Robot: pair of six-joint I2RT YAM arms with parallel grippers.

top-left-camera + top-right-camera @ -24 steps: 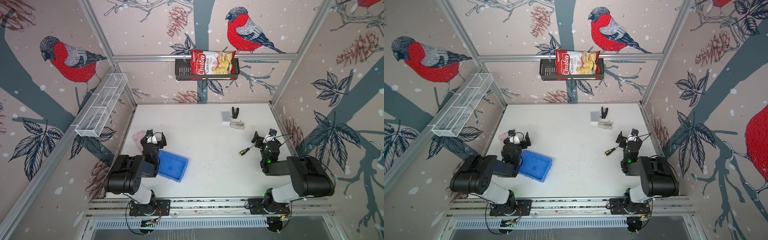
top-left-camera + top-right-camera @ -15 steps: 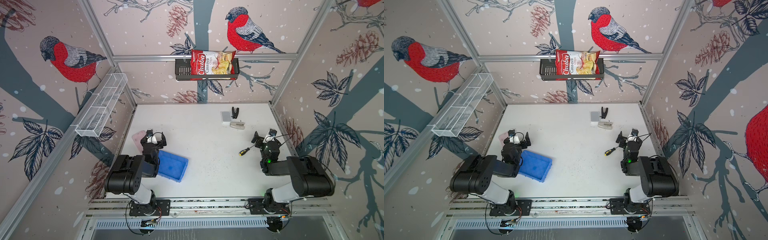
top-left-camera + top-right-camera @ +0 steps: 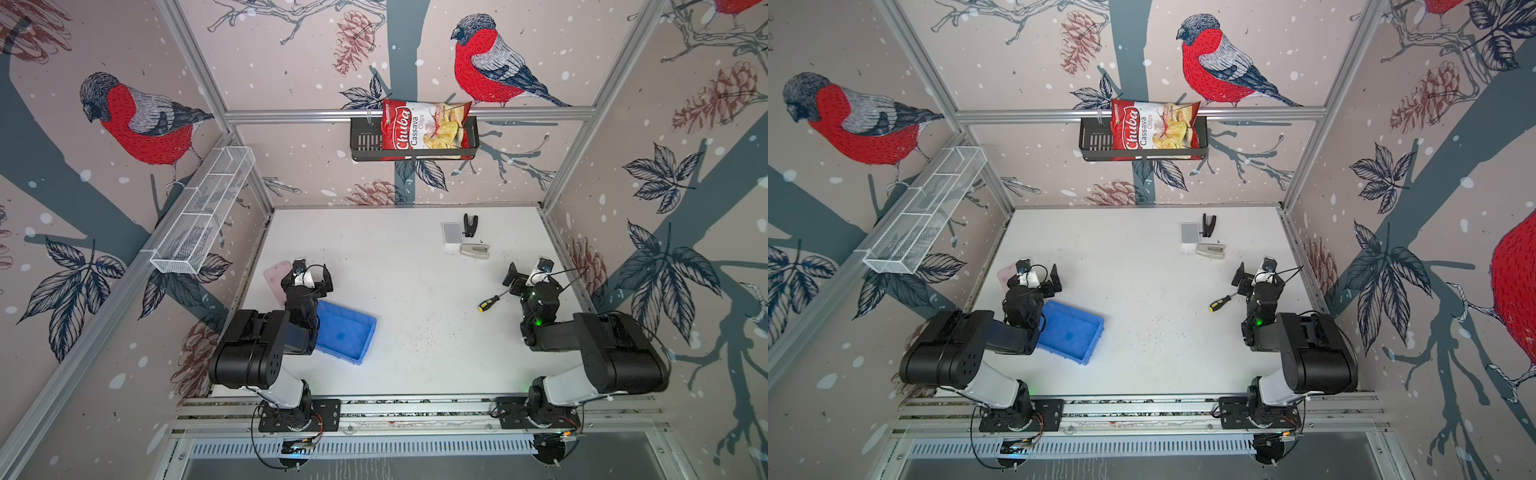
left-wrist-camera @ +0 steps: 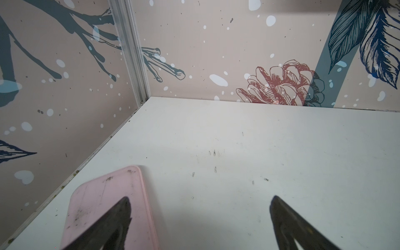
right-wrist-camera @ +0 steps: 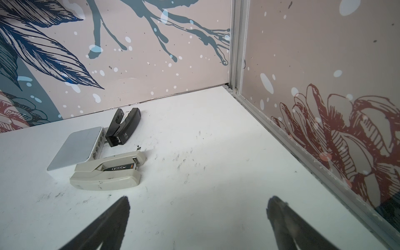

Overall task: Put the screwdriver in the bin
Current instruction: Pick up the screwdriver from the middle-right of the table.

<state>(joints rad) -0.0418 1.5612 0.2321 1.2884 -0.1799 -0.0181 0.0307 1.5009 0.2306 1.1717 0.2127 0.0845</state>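
One screwdriver [image 3: 492,300], one bin [image 3: 347,332], two staplers [image 3: 474,251]

Yellow-black screwdriver [image 3: 491,300] flat on table; blue bin [image 3: 353,328] well apart.

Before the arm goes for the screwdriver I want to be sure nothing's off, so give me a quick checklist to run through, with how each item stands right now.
1. Right gripper open and empty: ok.
2. Screwdriver lying free on the table, close beside that gripper: ok.
3. Screwdriver visible in the right wrist view: not ok; that view shows the grey stapler and its neighbours instead.
4. Bin empty where it shows: ok.
5. Bin fully uncovered: not ok; the left arm overhangs one end in both top views.
6. Left gripper open, holding nothing: ok.
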